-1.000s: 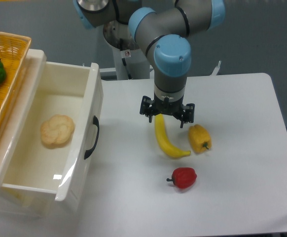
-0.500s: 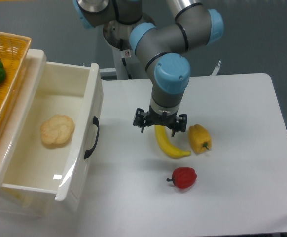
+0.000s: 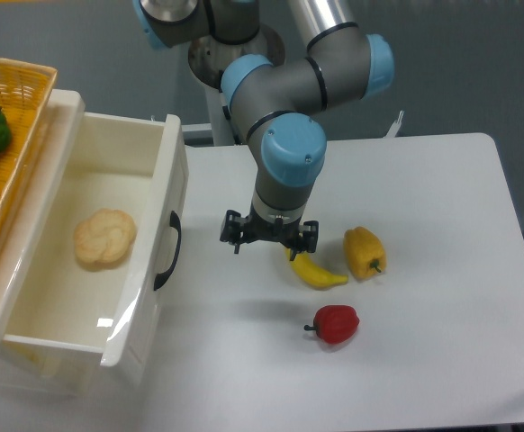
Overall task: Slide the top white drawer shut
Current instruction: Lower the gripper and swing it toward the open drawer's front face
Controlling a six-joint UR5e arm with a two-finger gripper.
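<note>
From the fixed camera, the top white drawer [image 3: 91, 252] stood pulled well out at the desk's [image 3: 424, 360] left, a bun [image 3: 104, 238] inside. The claw [image 3: 269, 236] hung apart, empty, near its black handle [image 3: 167, 250] — best pushed squarely against the front panel, low and level.

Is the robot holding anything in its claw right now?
No, nothing is held. The gripper hangs empty above the table, beside the banana.
</note>
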